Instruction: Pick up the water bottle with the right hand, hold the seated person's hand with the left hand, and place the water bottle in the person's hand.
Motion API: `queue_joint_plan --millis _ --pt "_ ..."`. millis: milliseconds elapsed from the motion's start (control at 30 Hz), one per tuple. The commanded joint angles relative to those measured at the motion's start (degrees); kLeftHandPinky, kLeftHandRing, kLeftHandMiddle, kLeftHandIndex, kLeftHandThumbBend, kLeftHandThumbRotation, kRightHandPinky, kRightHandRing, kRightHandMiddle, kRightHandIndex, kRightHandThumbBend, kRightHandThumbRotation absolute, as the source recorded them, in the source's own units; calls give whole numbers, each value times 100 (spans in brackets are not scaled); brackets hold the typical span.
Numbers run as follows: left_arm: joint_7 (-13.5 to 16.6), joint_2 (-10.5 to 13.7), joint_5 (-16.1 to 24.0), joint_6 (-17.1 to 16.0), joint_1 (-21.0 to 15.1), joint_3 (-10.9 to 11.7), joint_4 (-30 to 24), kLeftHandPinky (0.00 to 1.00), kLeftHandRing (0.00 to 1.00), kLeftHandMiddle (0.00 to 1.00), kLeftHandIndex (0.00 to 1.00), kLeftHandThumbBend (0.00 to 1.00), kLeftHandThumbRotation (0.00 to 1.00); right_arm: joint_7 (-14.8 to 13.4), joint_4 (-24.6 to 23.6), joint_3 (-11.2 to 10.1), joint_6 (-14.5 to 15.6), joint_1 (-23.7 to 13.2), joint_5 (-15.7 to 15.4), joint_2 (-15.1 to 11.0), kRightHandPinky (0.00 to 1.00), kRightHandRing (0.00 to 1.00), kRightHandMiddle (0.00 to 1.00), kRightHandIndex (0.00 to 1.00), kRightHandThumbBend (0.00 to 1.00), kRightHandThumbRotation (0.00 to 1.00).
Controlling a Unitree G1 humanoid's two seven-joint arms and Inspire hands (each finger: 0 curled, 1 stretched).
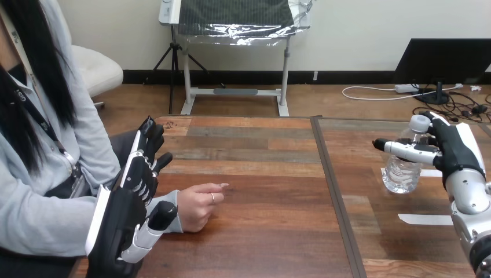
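Observation:
A clear water bottle [401, 172] with a white cap stands on the table at the right. My right hand [457, 152] is round its upper part: the thumb lies across the front of the neck and the fingers curl behind it near the cap. At the left, the person's hand [198, 207] rests on the table as a loose fist, one finger pointing right. My left hand [138, 176] stands open just left of it, fingers straight and pointing away from me. Its thumb is held above the grey sleeve at the person's wrist without curling round it.
Two strips of white tape [425, 219] lie on the table near the bottle. A dark seam [336, 202] runs between the two tabletops. The person's torso and arm fill the left edge beside my left arm.

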Motion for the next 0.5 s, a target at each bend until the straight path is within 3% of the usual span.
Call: queue_joint_plan --millis 0,467 --pt "-24 22 -107 21 -130 51 -369 91 98 100 99 100 84 28 -33 -68 -54 -109 80 104 82 86 87 92 88 28" --pt "-132 71 -180 -54 -77 71 -428 91 97 100 99 100 84 -32 -24 48 -59 -3 -62 138 78 85 86 91 84 25"
